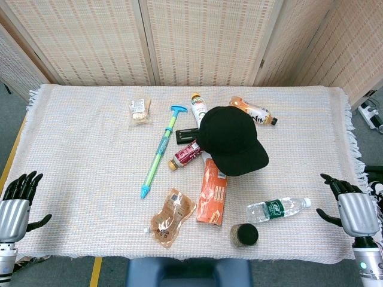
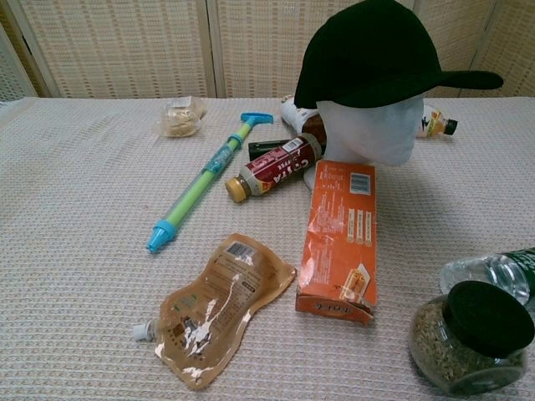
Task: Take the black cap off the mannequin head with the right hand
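The black cap [image 1: 230,139] sits on the white mannequin head [image 2: 372,134] at the middle of the desk [image 1: 78,137], brim pointing right and near. Judged light, soft cloth with a stiff brim; best taken by the brim or crown and lifted straight up. Right hand [image 1: 353,210] rests at the near right edge, fingers spread, holding nothing; left hand [image 1: 17,203] likewise at the near left

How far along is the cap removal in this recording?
Nothing looks done yet: the black cap still sits on the mannequin head. Nothing is in hand; the right robot hand and left robot hand rest open at the table's near corners. Reaching, gripping and lifting the cap all remain.
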Available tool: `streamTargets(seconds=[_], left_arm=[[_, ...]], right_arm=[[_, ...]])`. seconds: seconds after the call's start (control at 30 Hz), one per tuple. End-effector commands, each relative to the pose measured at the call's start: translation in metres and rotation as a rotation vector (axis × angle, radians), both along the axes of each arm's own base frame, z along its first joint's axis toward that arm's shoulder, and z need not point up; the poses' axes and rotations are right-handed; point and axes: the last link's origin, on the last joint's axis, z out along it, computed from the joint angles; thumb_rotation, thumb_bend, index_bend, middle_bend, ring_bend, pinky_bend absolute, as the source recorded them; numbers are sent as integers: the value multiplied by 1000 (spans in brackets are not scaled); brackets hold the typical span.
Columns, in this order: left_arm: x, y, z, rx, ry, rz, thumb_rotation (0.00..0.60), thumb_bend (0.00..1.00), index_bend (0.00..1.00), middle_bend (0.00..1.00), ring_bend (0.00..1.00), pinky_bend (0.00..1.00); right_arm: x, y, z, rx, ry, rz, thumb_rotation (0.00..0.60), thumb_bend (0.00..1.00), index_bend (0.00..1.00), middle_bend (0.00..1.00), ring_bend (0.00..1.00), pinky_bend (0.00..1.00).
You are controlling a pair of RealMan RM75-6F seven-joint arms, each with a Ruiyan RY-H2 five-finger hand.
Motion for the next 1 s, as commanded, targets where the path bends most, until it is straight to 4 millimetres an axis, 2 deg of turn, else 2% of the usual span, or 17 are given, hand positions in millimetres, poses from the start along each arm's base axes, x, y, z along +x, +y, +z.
streamTargets(seconds=[0.03, 0.57, 0.73, 0.8, 1.0], left_arm=[[0, 0, -1, -2, 1, 0, 600, 116, 78, 96, 61, 150], [1, 1, 0, -8, 1, -9, 600, 118, 79, 96, 61, 150], [3, 2, 0, -11, 1, -16, 600, 116, 79, 96, 60, 150], [4, 2, 0, -15, 2, -17, 600, 116, 80, 97, 61, 150], [7, 4, 0, -22, 1, -27, 600, 116, 80, 96, 60, 150]], right_arm=[[0, 0, -1, 3, 0, -3, 600, 83, 192, 315, 315, 440], [-1, 0, -3, 4, -9, 8, 600, 85, 212, 343, 358, 488], [6, -10, -2, -10, -12, 60, 600, 83, 241, 367, 441, 625], [11, -16, -1, -14, -12, 91, 600, 85, 253, 377, 507, 708], [40, -50, 4, -16, -5, 236, 600, 118, 301, 400, 713, 914]])
